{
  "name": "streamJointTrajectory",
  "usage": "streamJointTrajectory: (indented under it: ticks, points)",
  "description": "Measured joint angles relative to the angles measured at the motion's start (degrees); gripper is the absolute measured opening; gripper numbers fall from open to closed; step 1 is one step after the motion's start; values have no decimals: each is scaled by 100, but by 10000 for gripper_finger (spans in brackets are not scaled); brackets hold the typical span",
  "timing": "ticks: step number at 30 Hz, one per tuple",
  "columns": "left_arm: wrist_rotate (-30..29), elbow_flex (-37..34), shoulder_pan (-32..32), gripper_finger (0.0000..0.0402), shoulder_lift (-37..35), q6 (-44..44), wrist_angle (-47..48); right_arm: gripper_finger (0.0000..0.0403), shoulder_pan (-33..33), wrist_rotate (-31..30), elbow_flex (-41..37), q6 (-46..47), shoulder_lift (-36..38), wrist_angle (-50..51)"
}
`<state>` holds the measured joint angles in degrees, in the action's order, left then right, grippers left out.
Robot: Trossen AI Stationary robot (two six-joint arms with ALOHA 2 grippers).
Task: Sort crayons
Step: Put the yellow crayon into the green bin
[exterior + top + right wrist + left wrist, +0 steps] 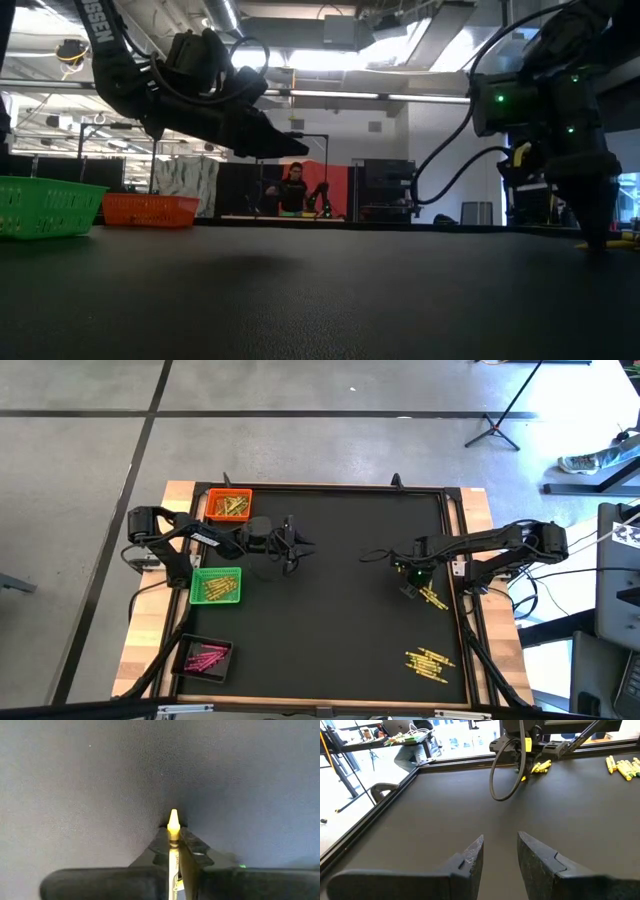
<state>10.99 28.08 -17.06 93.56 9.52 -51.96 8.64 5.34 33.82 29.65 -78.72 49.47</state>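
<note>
Right wrist view: right gripper (173, 851) grips one yellow crayon (173, 827); left gripper (500, 851) parted, empty.

Three trays down the table's left edge, loose crayons toward the right edge.

On the table (340, 610), one tray (229, 505) sits at the far left corner, a second tray (216, 586) midway along the left edge, a third tray (203, 657) at the near left corner, each with crayons in it. The left gripper (296, 546) hangs between the first two trays and the table's middle. The right gripper (408, 586) stands right of centre, pinching one crayon (173, 837), just beside a small cluster (433, 599). A larger cluster (429, 663) lies near the near right corner.
</note>
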Motion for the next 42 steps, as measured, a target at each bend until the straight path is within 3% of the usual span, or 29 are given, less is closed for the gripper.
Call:
streamJointTrajectory:
  ticks: [6,12,17,23,32,38,42]
  points:
    - [0,0,0,102,0,-7,0,21,0,-59,194,-167,-38,311]
    - [2,3,0,102,-2,-7,0,20,0,-307,978,-425,47,946]
    - [2,4,0,102,-2,-37,-38,10,-4,-687,1320,-890,269,435]
    - [-99,4,-9,109,-4,-319,-247,15,-4,-897,972,-1511,446,-1290]
    - [-335,4,30,177,-4,-486,-270,16,0,-929,-247,-2241,448,-4991]
    - [-540,4,70,183,-4,-540,-285,16,0,-929,-922,-2522,448,-7314]
    - [-542,4,74,183,-4,-590,-327,16,0,-883,-1137,-2718,448,-8289]
